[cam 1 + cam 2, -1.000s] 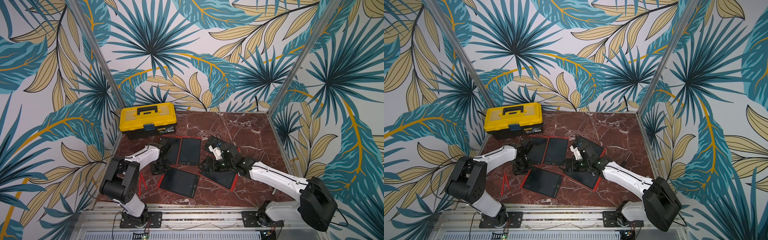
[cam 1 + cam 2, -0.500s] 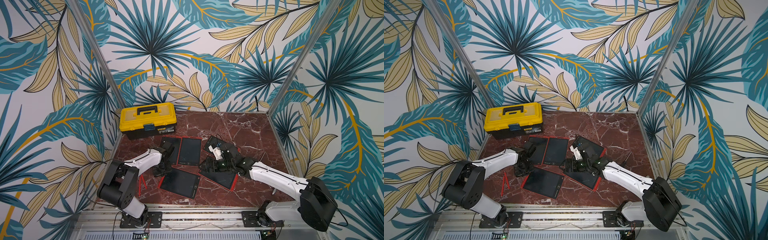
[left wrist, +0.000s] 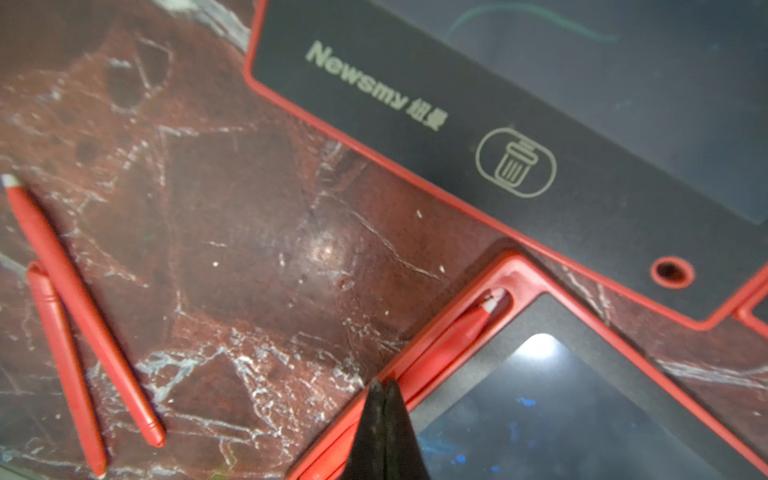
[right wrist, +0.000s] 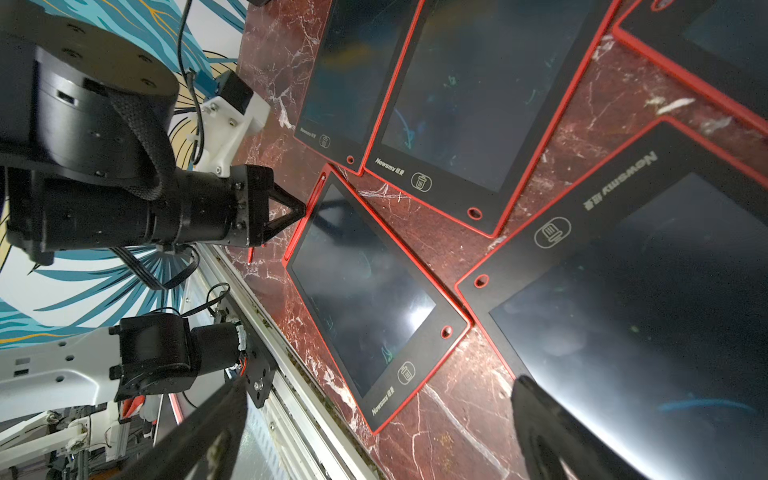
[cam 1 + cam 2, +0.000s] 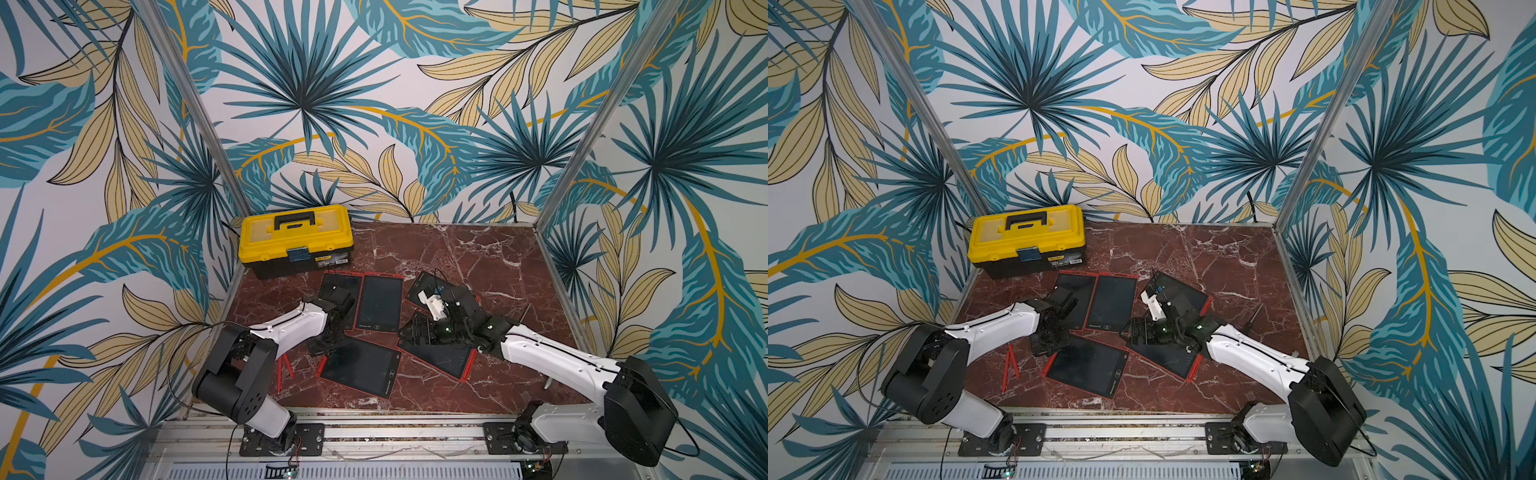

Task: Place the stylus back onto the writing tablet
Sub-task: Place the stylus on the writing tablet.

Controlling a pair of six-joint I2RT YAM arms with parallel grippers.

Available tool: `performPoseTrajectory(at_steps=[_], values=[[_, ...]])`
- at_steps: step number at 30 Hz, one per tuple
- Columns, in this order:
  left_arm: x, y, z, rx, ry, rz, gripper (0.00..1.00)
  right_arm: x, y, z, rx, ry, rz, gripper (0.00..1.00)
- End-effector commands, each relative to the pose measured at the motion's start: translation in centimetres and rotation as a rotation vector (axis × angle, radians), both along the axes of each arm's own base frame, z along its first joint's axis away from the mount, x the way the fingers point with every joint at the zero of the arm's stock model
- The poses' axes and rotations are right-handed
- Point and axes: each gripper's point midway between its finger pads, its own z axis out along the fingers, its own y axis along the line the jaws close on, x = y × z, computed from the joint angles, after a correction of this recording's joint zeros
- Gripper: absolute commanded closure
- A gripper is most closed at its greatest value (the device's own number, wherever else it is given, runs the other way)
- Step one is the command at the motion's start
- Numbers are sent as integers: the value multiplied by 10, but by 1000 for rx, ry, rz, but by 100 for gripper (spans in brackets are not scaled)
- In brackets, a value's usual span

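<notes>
A: Stylus (image 3: 453,336) location?
B: Seated in edge groove of tablet (image 3: 561,320), beneath clenched, empty left gripper (image 3: 384,399). Also noted: released right gripper (image 4: 378,384), well apart
A: Handling?
B: Probably light, stiff, slim, slippery. Grip mid-shaft, across width; avoid tip

Before me, the stylus (image 3: 451,338) is red, white-tipped. The tablet (image 3: 602,415) is black, red-rimmed; the table (image 3: 249,249) white-veined red marble.

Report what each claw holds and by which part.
Nothing is held. Left claw shut empty, tips at the stylus in the tablet slot; right claw open.
</notes>
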Motion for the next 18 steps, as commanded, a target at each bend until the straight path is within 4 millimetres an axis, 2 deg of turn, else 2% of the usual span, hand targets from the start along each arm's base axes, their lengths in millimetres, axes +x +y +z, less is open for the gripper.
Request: performPoseTrajectory(at_steps=[1, 7, 14, 18], values=[[-13, -1, -7, -53, 52, 31, 100, -6, -5, -4, -18, -11, 7, 1], [1, 19, 20, -79, -5, 84, 92, -5, 0, -5, -2, -18, 28, 1], [0, 50, 27, -83, -25, 206, 81, -4, 8, -5, 32, -20, 50, 1], [0, 72, 29, -83, -40, 276, 79, -5, 9, -6, 37, -17, 58, 1]])
